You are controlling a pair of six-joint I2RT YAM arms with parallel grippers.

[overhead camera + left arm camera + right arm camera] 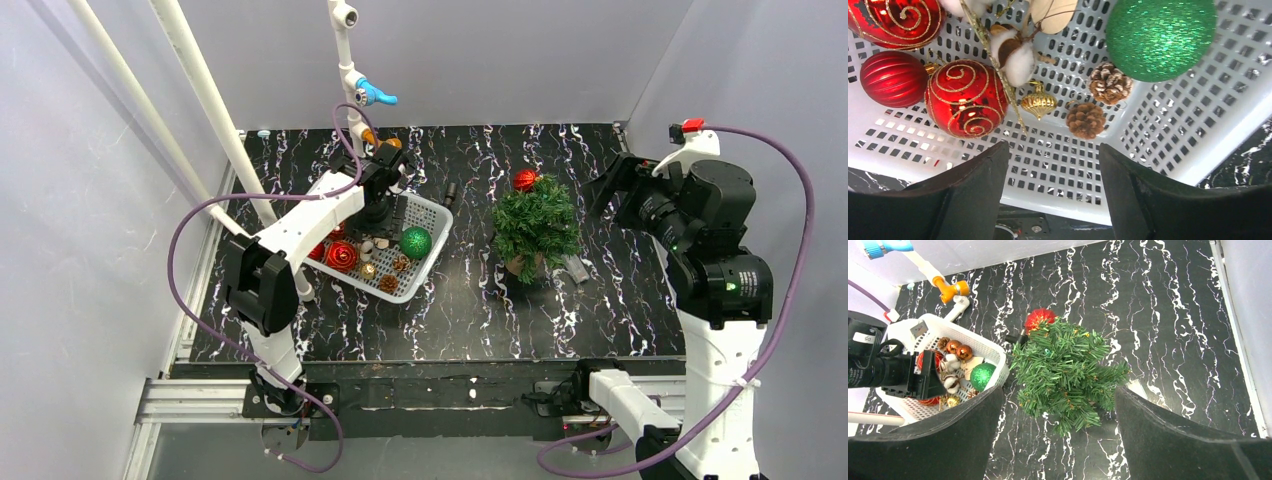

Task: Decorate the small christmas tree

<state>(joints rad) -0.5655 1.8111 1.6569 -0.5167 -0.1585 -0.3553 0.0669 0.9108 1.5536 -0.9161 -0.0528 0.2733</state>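
Observation:
The small christmas tree (537, 222) (1068, 370) stands right of centre on the black marbled table, with a red glitter ball (525, 179) (1040, 318) at its far side. My left gripper (385, 215) (1054, 150) hangs open over the white basket (432, 255) with nothing between its fingers. In front of it lie a red gold-swirl ball (965, 98), a ribbed red ball (893, 78), a gold ornament (1038, 102), two pine cones (1085, 120), a cotton sprig (1015, 57) and a green glitter ball (1160, 37) (416, 242). My right gripper (605, 185) (1058, 392) is open and empty, raised to the tree's right.
White pipes (215, 110) slant over the table's left side. A pipe with blue and orange fittings (372, 95) rises behind the basket. A small black item (450, 190) lies between basket and tree. A grey piece (575, 268) lies by the tree's base. Walls enclose three sides.

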